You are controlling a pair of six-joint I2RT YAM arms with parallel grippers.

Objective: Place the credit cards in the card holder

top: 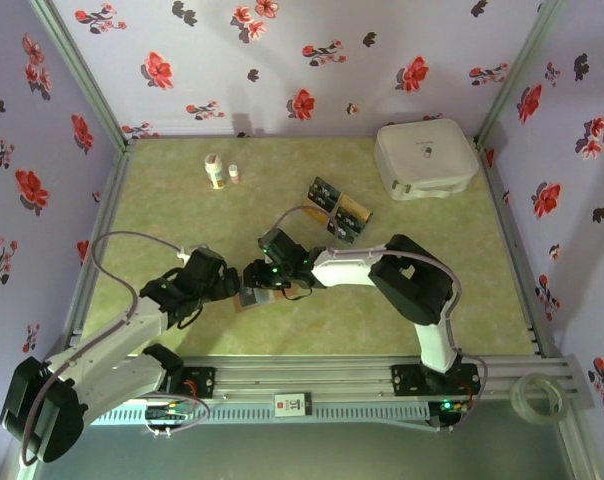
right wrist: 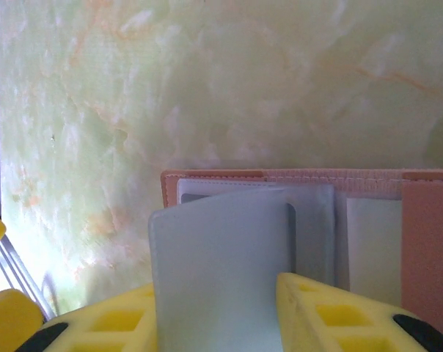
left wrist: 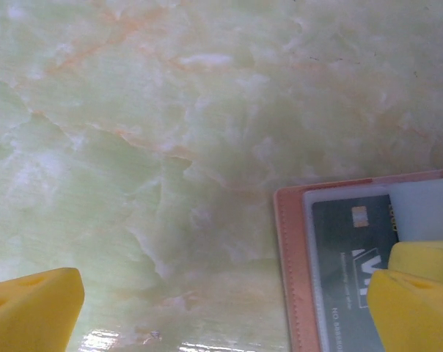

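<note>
My right hand (right wrist: pixel 215 293) is partly closed, and the pale grey-blue inner leaf (right wrist: pixel 221 257) of the card holder (right wrist: pixel 427 242) stands up between its fingers. It looks pinched across its width, though I cannot see the contact itself. The holder lies open and flat on the surface (right wrist: pixel 243 88) just ahead of that hand, with its long axis running across my reach.

My left hand (left wrist: pixel 225 279) is spread as wide as it goes and holds nothing. One finger (left wrist: pixel 416 293) hangs over the holder's near corner, where a dark card (left wrist: pixel 346 249) already sits in a pocket.

In the overhead view the remaining credit cards (top: pixel 327 195), black and gold, lie farther out and to the right of both hands, well apart from the holder. My right arm is nearer to them but is busy with the leaf. I judge the empty left hand would have to reach across for the next card.
</note>
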